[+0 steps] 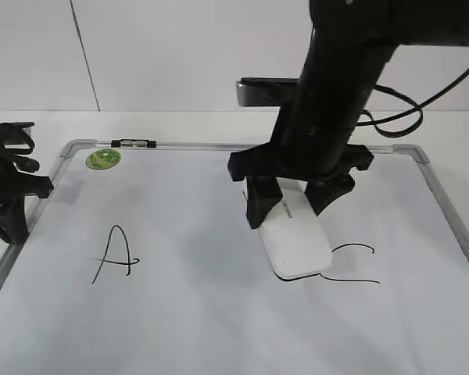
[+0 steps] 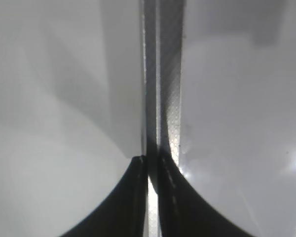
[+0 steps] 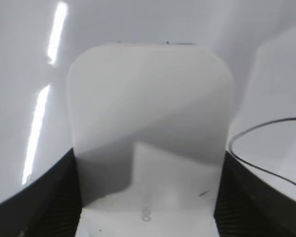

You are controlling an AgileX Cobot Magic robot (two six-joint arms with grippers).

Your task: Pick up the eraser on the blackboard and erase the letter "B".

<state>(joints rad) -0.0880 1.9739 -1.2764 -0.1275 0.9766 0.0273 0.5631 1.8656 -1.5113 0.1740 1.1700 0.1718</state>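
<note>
Right gripper [image 1: 297,205]: jaws clamped on far end of eraser [image 1: 295,241], one finger each long side; wrist view confirms block [image 3: 150,128] fills gap between them. Eraser long axis runs far-left to near-right, near end flat on blackboard [image 1: 180,312], just left of "C" [image 1: 353,264]. No trace of letter "B" visible; you judge it under eraser or already wiped, cannot tell which. "A" [image 1: 116,254] well apart, left. Left gripper [image 2: 152,197] pinched near-shut at board's left frame edge [image 2: 160,98], holding nothing visible. Right arm nearer; keep your strokes off "C".
</note>
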